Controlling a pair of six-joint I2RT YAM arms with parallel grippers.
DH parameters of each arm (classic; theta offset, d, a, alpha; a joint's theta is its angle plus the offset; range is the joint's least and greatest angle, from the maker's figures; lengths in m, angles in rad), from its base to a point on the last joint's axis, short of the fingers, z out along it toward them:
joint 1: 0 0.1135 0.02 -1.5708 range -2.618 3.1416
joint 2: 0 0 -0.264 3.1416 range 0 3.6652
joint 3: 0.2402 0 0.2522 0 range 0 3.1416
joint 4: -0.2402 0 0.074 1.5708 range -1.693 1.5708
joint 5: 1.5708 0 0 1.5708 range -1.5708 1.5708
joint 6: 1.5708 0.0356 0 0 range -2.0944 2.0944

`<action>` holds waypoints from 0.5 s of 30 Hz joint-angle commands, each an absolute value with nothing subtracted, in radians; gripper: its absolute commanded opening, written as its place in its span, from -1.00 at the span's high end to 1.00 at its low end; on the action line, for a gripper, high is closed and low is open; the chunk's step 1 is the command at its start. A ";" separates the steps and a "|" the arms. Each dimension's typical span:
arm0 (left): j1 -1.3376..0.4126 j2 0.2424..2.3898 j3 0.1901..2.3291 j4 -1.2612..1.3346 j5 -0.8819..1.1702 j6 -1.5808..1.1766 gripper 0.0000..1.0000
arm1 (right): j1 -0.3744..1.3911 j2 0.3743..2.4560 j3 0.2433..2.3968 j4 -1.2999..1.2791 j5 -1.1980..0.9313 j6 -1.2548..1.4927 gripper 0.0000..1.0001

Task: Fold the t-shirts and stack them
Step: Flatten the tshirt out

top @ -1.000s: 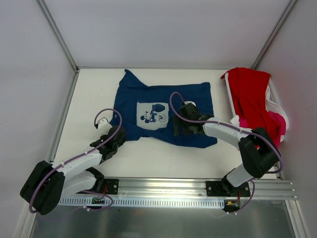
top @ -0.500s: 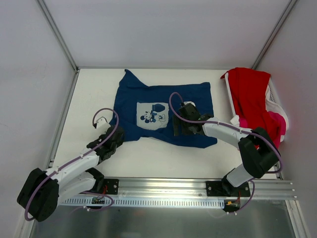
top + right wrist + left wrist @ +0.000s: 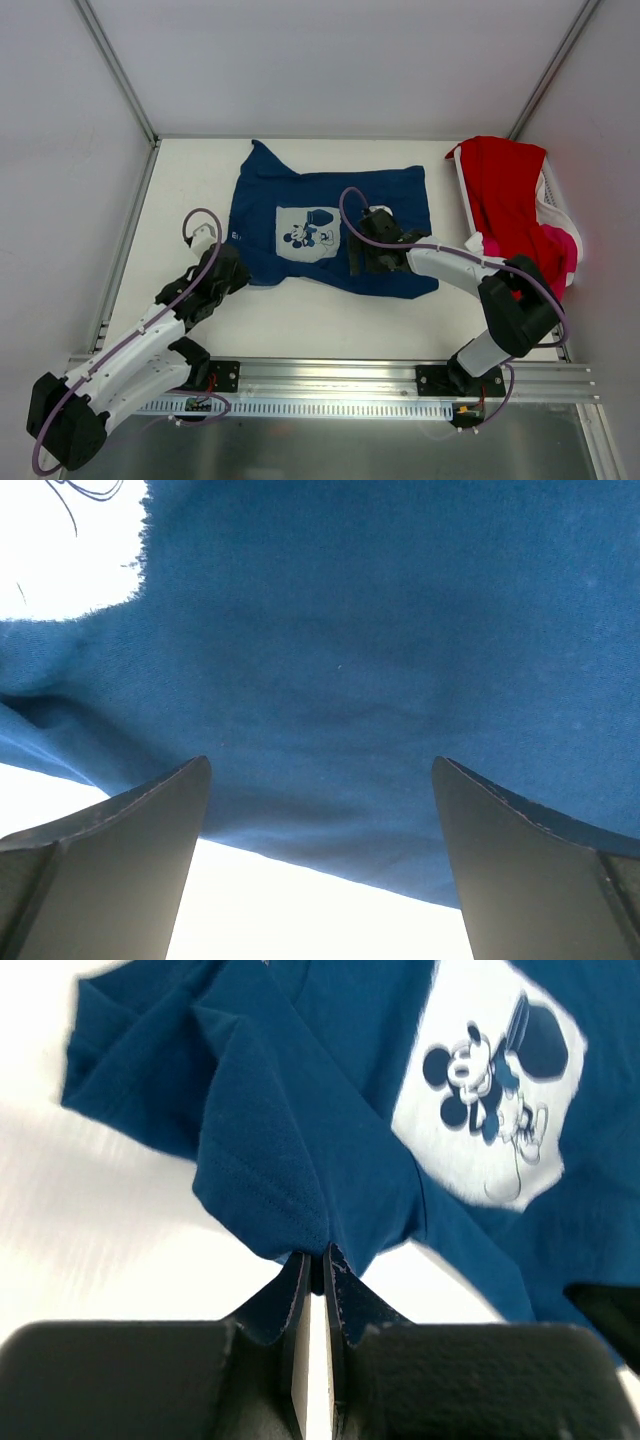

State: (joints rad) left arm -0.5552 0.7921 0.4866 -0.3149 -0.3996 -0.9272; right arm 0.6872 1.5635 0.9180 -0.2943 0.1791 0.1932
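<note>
From above, the navy t-shirt [image 3: 300, 190] lies spread on the white tabletop [image 3: 300, 312], chest side up. Its pale square print [image 3: 308, 232] faces the ceiling, and one sleeve reaches toward the far left corner. The left hand [image 3: 236, 270] sits at the shirt's near left edge, right on the hem, with its arm stretched out diagonally from the base. The right hand [image 3: 358, 258] is over the near right part of the same shirt, just beside the print. At the right edge of the tabletop stands a white basket [image 3: 553, 206]. A red t-shirt [image 3: 505, 200] is draped over it, and a pink t-shirt [image 3: 562, 246] bunches below the red one on the near side. Both are well apart from the navy one.

The left wrist camera shows the left hand clenched, its two dark fingers [image 3: 290, 1295] pressed together on a small fold of the navy hem. The cloth rises from the pinch in a ridge, with the stitched edge running off to the left. The cartoon print sits farther back on the right, and bare tabletop shows on either side of the pinched fold.

The right wrist camera shows the right hand released, its fingers [image 3: 130, 850] standing wide apart at the bottom corners with nothing gripped between them. Navy cloth fills most of the view beyond them. Its near edge crosses between the fingers, with white tabletop showing below it. A pale patch with thin dark lines sits in the upper left corner. I cannot tell whether the fingertips touch the cloth.
</note>
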 commanded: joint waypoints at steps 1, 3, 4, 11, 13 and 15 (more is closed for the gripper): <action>-0.554 0.749 0.531 -0.390 -0.301 -0.922 1.00 | 0.696 1.563 0.960 -0.304 0.195 0.196 -0.93; -0.554 0.730 0.544 -0.405 -0.264 -0.930 1.00 | 0.696 1.562 0.963 -0.310 0.195 0.195 -0.93; -0.554 0.713 0.551 -0.428 -0.223 -0.933 1.00 | 0.696 1.562 0.965 -0.313 0.196 0.193 -0.93; -0.555 0.663 0.580 -0.538 -0.074 -0.969 1.00 | 0.706 1.526 0.996 -0.379 0.198 0.192 -0.93; -0.555 0.660 0.591 -0.569 -0.035 -0.976 1.00 | 0.712 1.505 1.005 -0.396 0.183 0.193 -0.93; -0.555 0.657 0.601 -0.598 -0.003 -0.974 1.00 | 0.718 1.490 1.015 -0.423 0.166 0.196 -0.94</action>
State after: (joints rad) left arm -0.5556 0.6670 0.5545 -0.5190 -0.1001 -0.9577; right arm 0.7029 1.5528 0.9619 -0.3618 0.1780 0.1932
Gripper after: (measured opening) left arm 0.043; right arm 0.969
